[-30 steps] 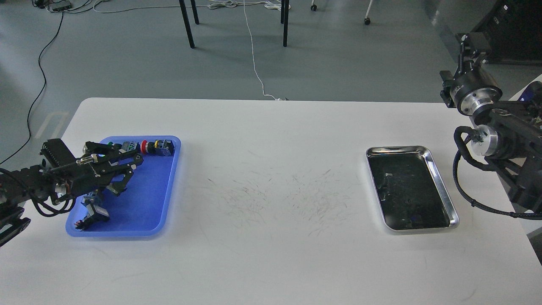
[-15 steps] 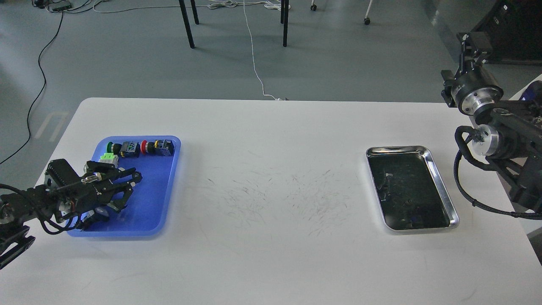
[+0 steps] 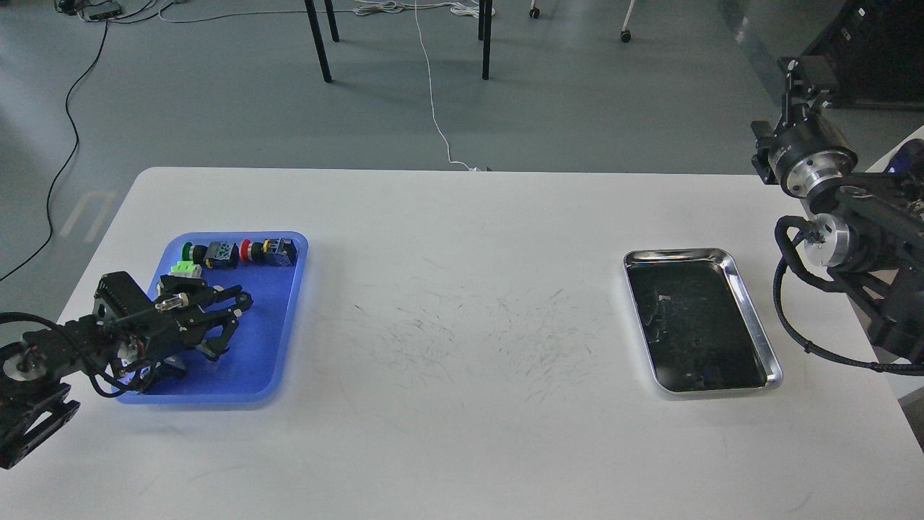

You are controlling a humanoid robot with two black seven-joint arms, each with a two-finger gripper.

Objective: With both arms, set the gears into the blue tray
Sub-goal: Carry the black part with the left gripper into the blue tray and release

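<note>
Hovering over the blue tray (image 3: pixel 278 318) at nine o'clock, the left gripper (image 3: pixel 229 323) has fingers nearly closed, hiding part of the tray floor. Right gripper (image 3: pixel 800 72) — wide open, empty. Gears indistinct; no legible writing.

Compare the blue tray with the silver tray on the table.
The blue tray is matte plastic; the silver tray is shiny metal with a dark inside. The blue tray holds colourful switches along its far edge, with the left gripper over it; the silver tray shows no such parts and no gripper near it. Both are rectangular, low-rimmed and lie flat.
</note>
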